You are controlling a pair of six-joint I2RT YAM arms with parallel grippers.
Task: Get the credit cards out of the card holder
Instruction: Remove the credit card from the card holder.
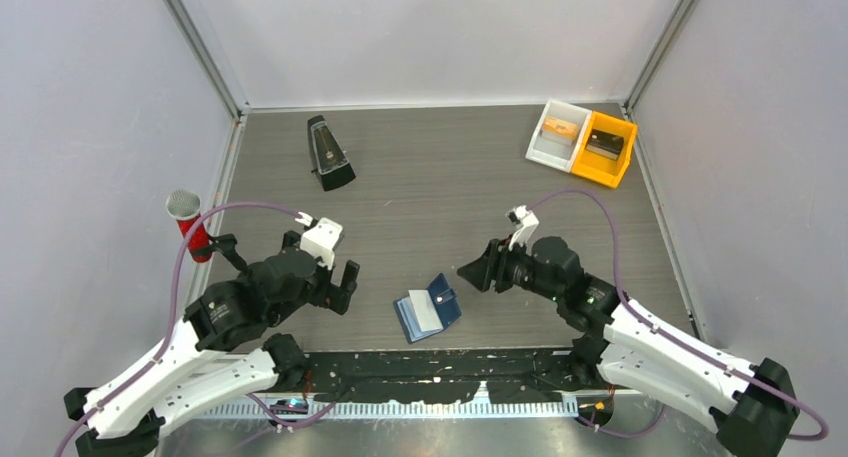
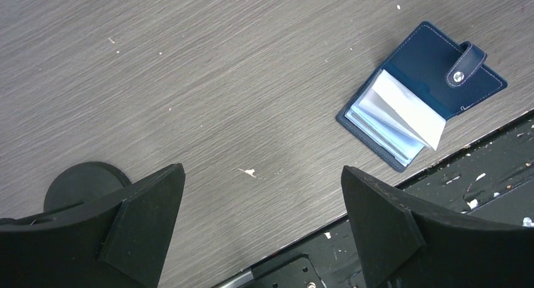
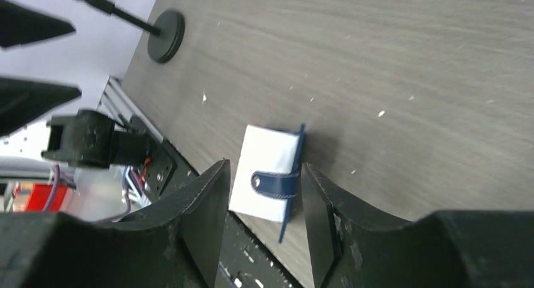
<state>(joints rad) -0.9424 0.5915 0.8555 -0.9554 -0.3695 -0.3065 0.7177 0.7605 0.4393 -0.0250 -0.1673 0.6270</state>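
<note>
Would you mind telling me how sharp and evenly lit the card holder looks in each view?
Top external: the card holder is small but sharp under even light; left wrist: crisp, stitching visible; right wrist: softer, its white face washed out, a faint shadow beside it.

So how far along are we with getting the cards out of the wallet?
Done: the wallet lies open, snap undone. In hand: nothing; left gripper and right gripper are both open, clear of it. Left: the pulling out; a whitish card sits in the wallet and none lies loose on the table.
</note>
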